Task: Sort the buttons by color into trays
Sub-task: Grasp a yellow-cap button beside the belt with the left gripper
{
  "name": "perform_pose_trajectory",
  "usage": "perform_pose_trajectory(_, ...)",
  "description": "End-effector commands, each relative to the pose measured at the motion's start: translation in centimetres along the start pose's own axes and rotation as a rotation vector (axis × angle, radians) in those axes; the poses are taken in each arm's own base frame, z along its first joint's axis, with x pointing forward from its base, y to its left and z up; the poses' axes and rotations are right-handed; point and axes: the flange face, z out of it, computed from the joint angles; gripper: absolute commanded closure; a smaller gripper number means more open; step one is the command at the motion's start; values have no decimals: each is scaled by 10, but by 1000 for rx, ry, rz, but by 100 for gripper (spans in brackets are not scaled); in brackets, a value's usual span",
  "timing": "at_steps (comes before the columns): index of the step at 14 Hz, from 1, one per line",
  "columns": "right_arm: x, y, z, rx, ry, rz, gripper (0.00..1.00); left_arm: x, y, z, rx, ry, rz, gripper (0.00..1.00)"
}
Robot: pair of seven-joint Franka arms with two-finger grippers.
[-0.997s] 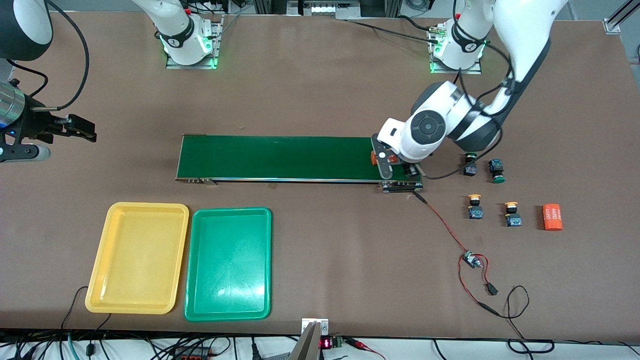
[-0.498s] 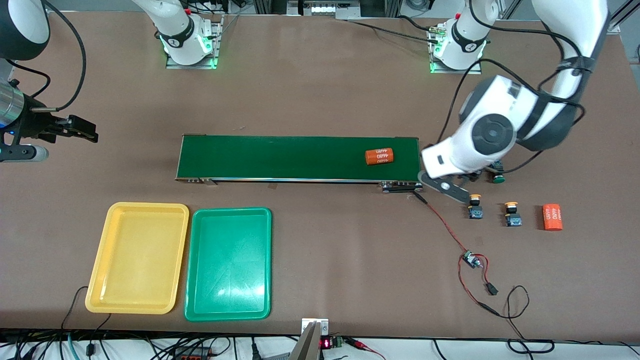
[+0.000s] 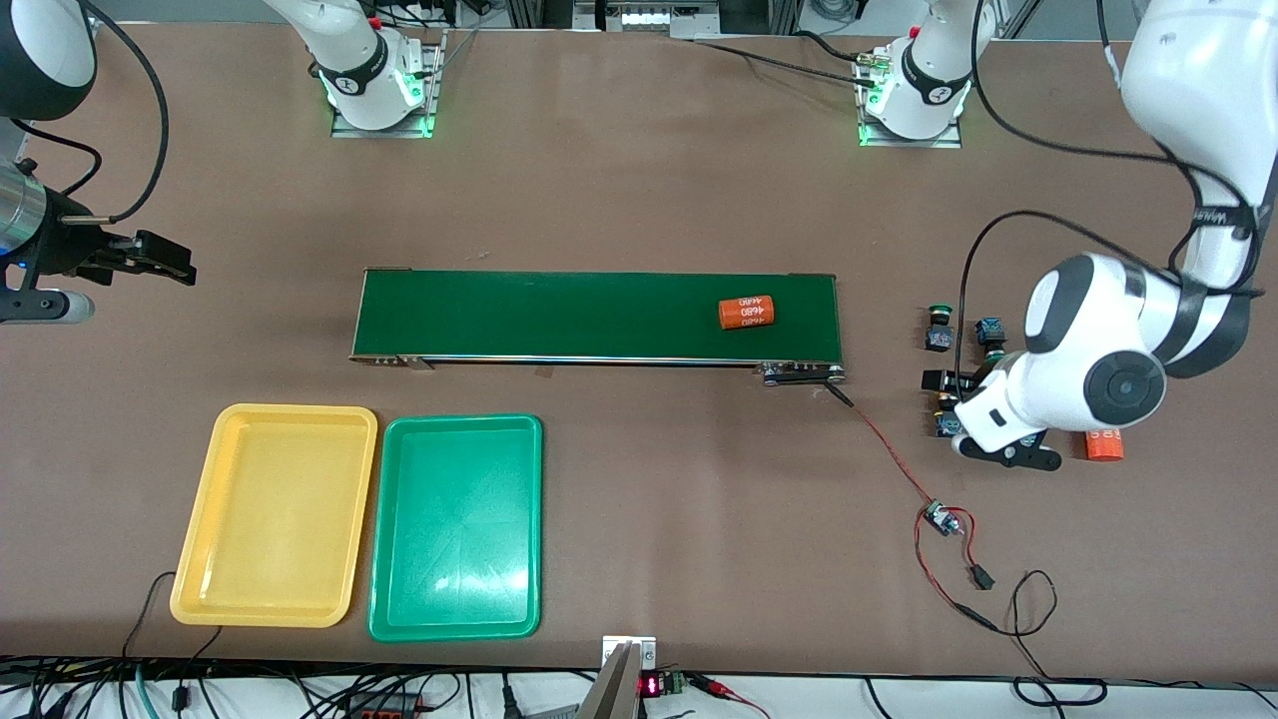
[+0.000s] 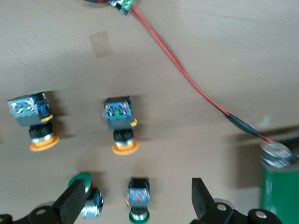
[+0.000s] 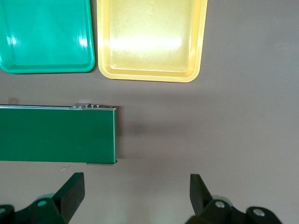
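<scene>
- Swung off the conveyor belt (image 3: 599, 316), the left gripper (image 4: 135, 198) now hangs open over the four buttons (image 4: 120, 128) at the left arm's end of the table (image 3: 639, 180).
- One orange cylinder (image 3: 747, 313) lies on the belt.
- Right gripper (image 5: 135, 191) waits open beside the belt's other end; yellow tray (image 3: 275, 514) and green tray (image 3: 456, 526) sit empty.

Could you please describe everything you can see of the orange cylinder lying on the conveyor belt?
The orange cylinder is a short, smooth, plastic-looking roll with white numbers printed on its side. It lies on its side, slightly tilted, on the dark-green conveyor belt, near the belt's end toward the left arm's end of the table. Only the belt touches it; neither tool is near it.
</scene>
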Motion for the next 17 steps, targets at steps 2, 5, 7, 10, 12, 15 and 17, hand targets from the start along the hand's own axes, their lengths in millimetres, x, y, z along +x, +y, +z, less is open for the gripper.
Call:
perform_pose_trajectory(2,-2,-1,-2,19,-2,18,0,16,-10,50,5,36,-35,0)
perform_pose_trajectory(5,-2,-2,-2,21,-2,15,0,16,-20,78,30,100,-27,0)
perform_pose_trajectory(7,-2,-2,-2,19,-2,15,0,16,-20,81,45,115,-16,2)
perform_pose_trajectory(10,-2,-2,-1,19,-4,14,0,17,-21,87,63,113,-6,14)
perform_pose_trajectory(12,-2,-2,-2,19,-2,14,0,17,-19,97,49,92,-9,48)
perform_pose_trajectory(15,-2,-4,-1,19,-3,9,0,19,-20,86,50,104,-12,71)
perform_pose_trajectory(17,-2,-6,-1,19,-3,6,0,17,-10,72,52,104,-12,73)
